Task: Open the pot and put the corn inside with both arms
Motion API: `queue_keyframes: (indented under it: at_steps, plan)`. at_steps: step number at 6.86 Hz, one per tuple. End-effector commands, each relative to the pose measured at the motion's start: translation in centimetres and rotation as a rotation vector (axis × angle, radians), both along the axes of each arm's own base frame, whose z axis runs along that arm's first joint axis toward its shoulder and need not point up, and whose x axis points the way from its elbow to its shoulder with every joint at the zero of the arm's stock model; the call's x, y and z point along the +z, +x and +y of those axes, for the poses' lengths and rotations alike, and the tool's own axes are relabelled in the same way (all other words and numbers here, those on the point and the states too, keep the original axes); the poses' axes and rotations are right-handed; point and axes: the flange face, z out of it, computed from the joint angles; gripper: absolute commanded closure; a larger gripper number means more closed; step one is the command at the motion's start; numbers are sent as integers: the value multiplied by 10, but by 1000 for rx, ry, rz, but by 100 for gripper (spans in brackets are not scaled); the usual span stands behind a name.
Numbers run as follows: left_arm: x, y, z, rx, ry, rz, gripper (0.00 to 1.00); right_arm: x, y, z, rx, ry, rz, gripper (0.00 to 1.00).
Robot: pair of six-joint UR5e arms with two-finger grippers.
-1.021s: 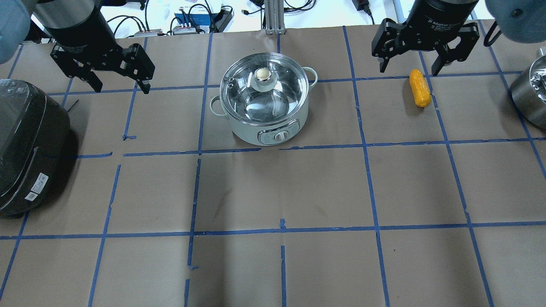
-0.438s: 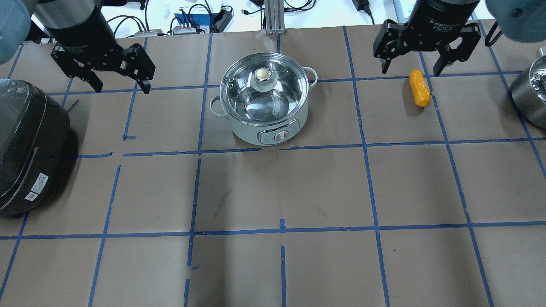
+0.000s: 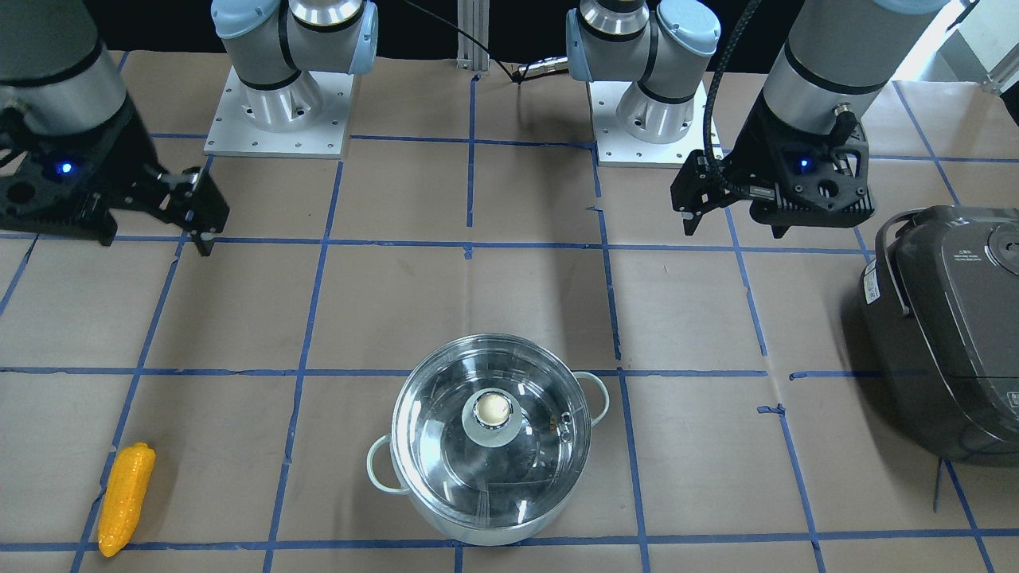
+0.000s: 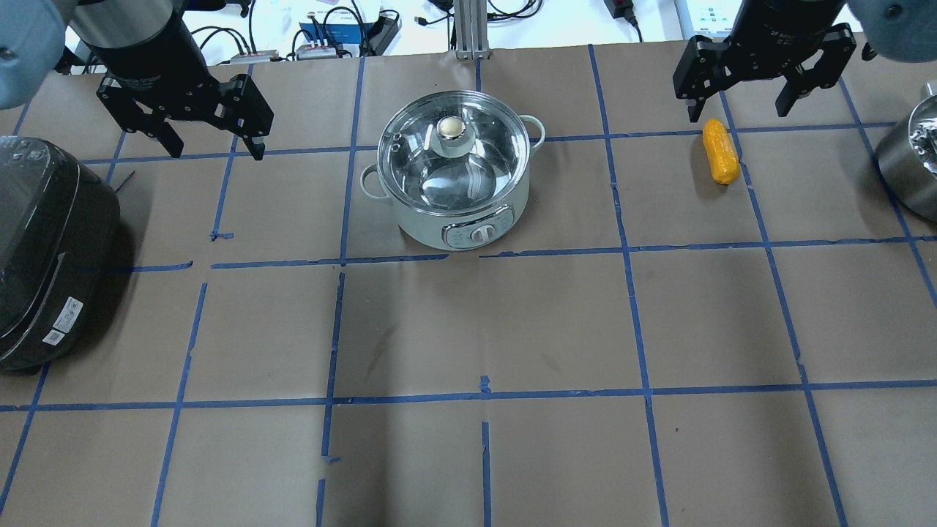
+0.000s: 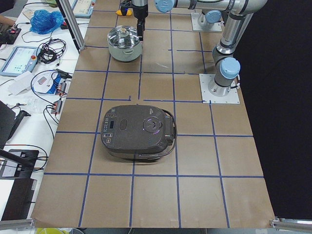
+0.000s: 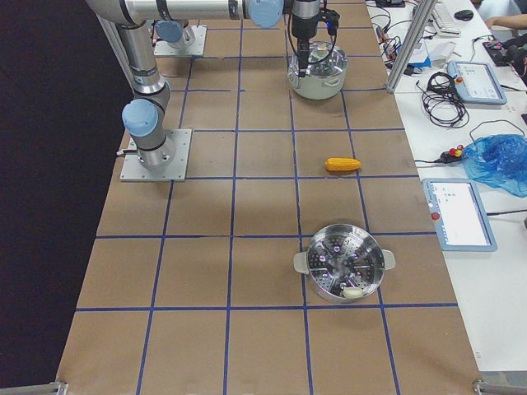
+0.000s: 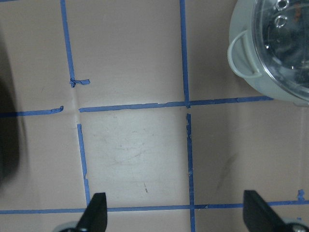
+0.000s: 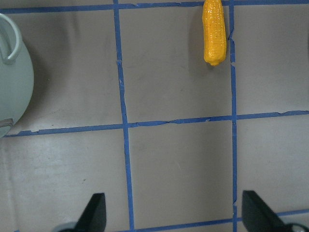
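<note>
Pot (image 4: 428, 223) and corn (image 4: 719, 151) both rest on the counter (image 4: 512, 329), a brown paper-covered surface marked into squares by blue tape. The left arm (image 4: 139, 36) and right arm (image 4: 787, 18) reach down at the far side of the overhead view, one on either side of the pot. A dark grey rice cooker (image 4: 44, 249), lid shut, sits at the counter's left edge. The pot stands upright near the middle of the far row of squares, with its glass lid (image 4: 468, 172) seated on the rim and the pale knob (image 4: 452, 128) on top. Its pale green handles stick out to either side. At the right edge stands a steel steamer pot (image 4: 904, 168), uncovered, with a perforated insert showing in the right side view. The left gripper (image 4: 217, 154) hangs above bare counter between the rice cooker and the pot, its fingers spread wide and empty. The right gripper (image 4: 736, 114) is likewise raised, fingers wide and holding nothing. The corn lies flat beside a blue tape line, well to the right of the pot. The front-facing view shows it farther from the robot's base than the right gripper and touching neither finger.
</note>
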Motion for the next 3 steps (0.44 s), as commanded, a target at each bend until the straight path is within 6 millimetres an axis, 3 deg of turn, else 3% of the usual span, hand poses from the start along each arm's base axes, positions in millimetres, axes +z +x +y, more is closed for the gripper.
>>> queue_keyframes:
  at_steps: [1,2,3]
  plan:
    - [-17,-51,-19,-8,-58,3,0,-74,-83,-75,131,-47,37,2]
    - [-42,-109,-40,-12,-143,19,0,-119,-120,-106,83,-60,39,5]
    - [-48,-163,-46,-81,-166,14,0,-165,-133,-133,66,-67,9,5]
